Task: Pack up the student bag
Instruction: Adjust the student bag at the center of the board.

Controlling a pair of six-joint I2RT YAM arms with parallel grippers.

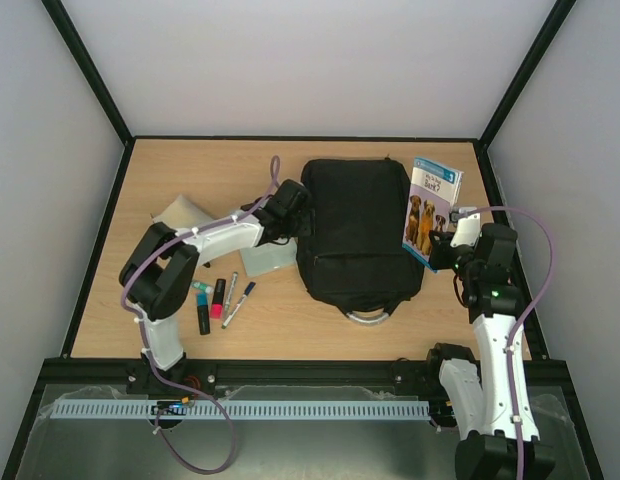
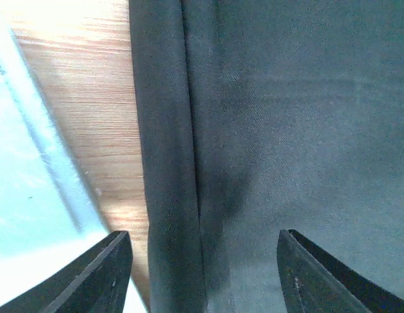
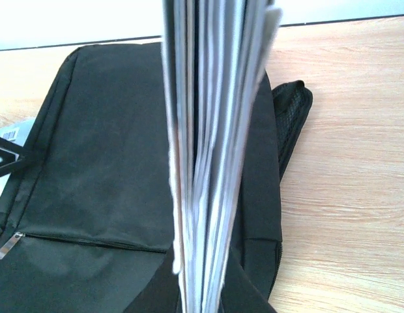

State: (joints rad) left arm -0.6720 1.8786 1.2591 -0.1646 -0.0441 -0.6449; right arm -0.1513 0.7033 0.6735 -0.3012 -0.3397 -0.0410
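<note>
While right end effector [image 1: 443, 246] clamps book [image 1: 430, 205], title probably illegible

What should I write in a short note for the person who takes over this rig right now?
Left gripper: open, over the left edge of the black backpack, holding nothing.
Right gripper: shut on the dog book, held upright at the backpack's right side.
Backpack: flat on the table, front pocket zipped, no opening visible.
Pens and highlighters and a pale case lie near the left arm.
Done: book lifted. Left: open the backpack and put the things in.
</note>
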